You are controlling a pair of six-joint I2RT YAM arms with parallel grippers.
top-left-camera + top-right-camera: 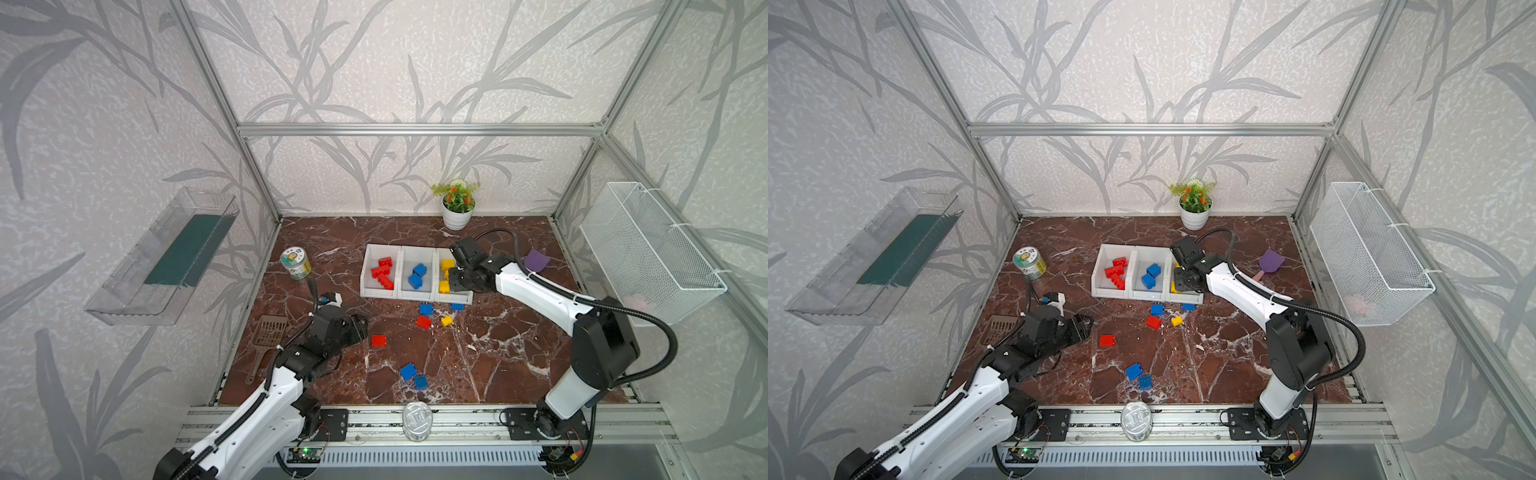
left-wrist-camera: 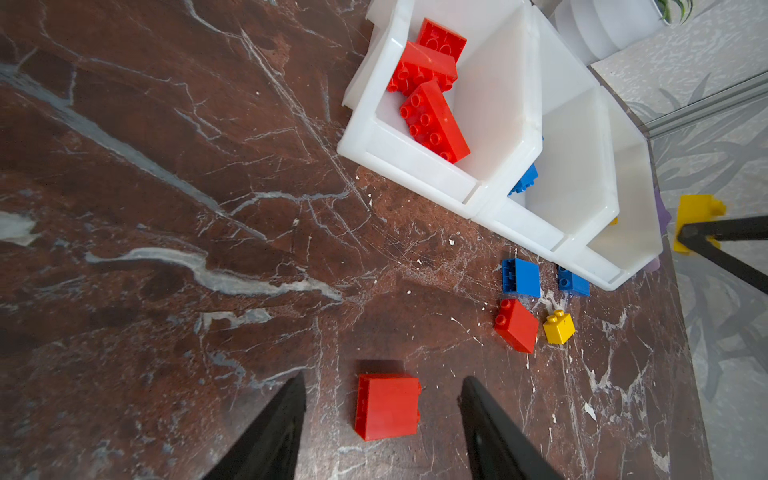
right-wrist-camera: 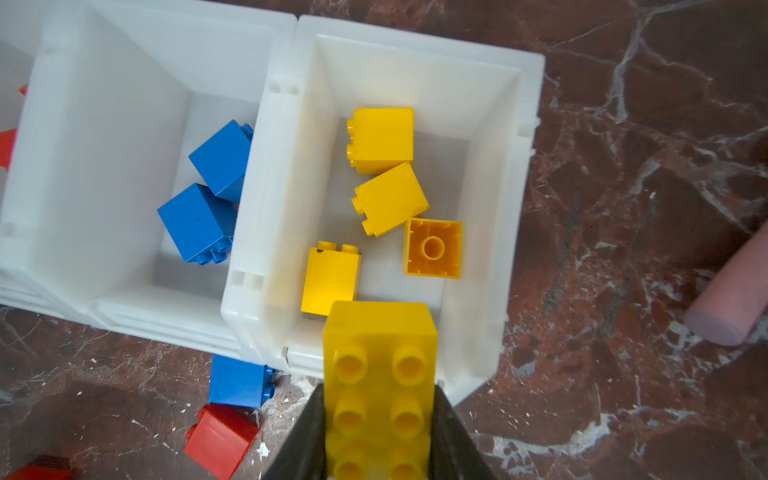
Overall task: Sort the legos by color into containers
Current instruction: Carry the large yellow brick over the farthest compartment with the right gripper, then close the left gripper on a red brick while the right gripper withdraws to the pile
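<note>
**brickwatcher:** so what's the right claw (image 3: 378, 392) up to?

**mo_k:** It's clamped on a long yellow brick (image 3: 380, 357), one finger on each long side, studs facing the wrist camera. The brick hangs over the low front of the right-hand bin (image 3: 490, 187), which has four yellow bricks (image 3: 382, 139) lying in it. Can't tell if it touches the rim, tbh.

**brickwatcher:** and the other two bins?

**mo_k:** The middle bin (image 3: 104, 166) holds two blue bricks (image 3: 199, 224), and the left-hand bin (image 2: 494, 104) has a little pile of red bricks (image 2: 434, 120). All three sit joined in a row on the marble table (image 1: 498, 353).

**brickwatcher:** left claw?

**mo_k:** The left claw (image 2: 384, 380) is low over the table with its jaws spread. The fingers are still above and short of a loose red brick (image 2: 386, 407), so it grips nothing.

**brickwatcher:** many strays?

**mo_k:** A few. Just in front of the bins there's a blue square brick (image 1: 426, 309), a red square brick (image 1: 423, 322) and a small yellow brick (image 1: 446, 320). Another blue brick (image 1: 457, 306) sits right against the right-hand bin's front. Nearer the table's front edge, a pair of blue bricks (image 1: 407, 371) lies close together.
</note>
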